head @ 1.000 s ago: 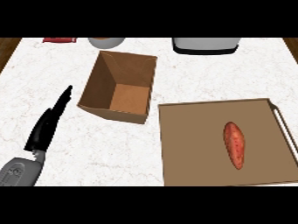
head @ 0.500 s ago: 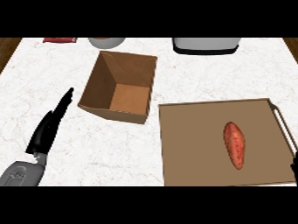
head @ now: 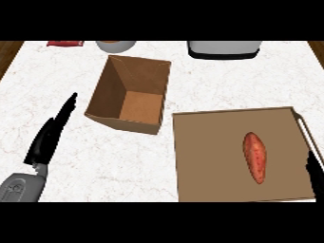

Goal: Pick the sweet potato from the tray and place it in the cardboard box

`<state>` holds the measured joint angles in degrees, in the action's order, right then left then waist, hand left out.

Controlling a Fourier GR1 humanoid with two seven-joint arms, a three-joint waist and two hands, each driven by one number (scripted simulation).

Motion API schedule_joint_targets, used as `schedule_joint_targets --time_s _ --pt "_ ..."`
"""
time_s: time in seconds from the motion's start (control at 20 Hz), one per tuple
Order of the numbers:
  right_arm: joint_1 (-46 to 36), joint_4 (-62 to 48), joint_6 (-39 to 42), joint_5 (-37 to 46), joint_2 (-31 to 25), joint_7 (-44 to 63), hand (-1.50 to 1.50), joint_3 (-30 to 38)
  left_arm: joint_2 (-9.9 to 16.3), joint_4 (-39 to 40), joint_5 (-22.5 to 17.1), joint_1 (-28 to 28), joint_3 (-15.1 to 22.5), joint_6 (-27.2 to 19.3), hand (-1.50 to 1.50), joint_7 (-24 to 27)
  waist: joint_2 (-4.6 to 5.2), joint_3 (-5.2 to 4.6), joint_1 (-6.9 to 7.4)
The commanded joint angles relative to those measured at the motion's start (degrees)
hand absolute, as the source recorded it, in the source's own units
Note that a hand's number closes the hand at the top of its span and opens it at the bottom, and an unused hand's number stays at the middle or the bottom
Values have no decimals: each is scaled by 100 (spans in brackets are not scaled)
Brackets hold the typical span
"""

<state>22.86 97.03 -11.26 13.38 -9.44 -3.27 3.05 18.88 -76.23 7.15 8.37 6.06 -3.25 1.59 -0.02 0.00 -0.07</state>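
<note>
An orange-red sweet potato (head: 256, 157) lies lengthwise on the right half of a flat brown tray (head: 206, 156) at the lower right. An open cardboard box (head: 131, 94) stands to the tray's upper left, nothing visible inside it. My right hand (head: 318, 176) comes in at the lower right corner, fingers straight, over the tray's pale side handle (head: 307, 134) and a little right of the sweet potato, not touching it. Resting open at the lower left is my left hand (head: 49, 134), fingers pointing up, left of the box.
A white marble counter (head: 45, 85) spans the view, with dark wood floor past both side edges. Along the far edge sit a grey appliance (head: 223, 49), a pale bowl (head: 115, 45) and a red packet (head: 64, 43).
My right hand has risen into view at the lower right corner, moving up over the tray's edge. The left hand, box and sweet potato have stayed put.
</note>
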Motion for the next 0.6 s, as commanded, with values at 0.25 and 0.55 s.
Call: schedule_joint_targets --time_s 0.25,0.55 --pt "-546 -488 147 264 99 113 -150 142 -427 93 453 -43 -233 84 0 155 0 0 -7" --pt "-914 -897 -15 562 359 232 -150 -22 -566 292 631 44 -329 117 0 257 4 0 -4"
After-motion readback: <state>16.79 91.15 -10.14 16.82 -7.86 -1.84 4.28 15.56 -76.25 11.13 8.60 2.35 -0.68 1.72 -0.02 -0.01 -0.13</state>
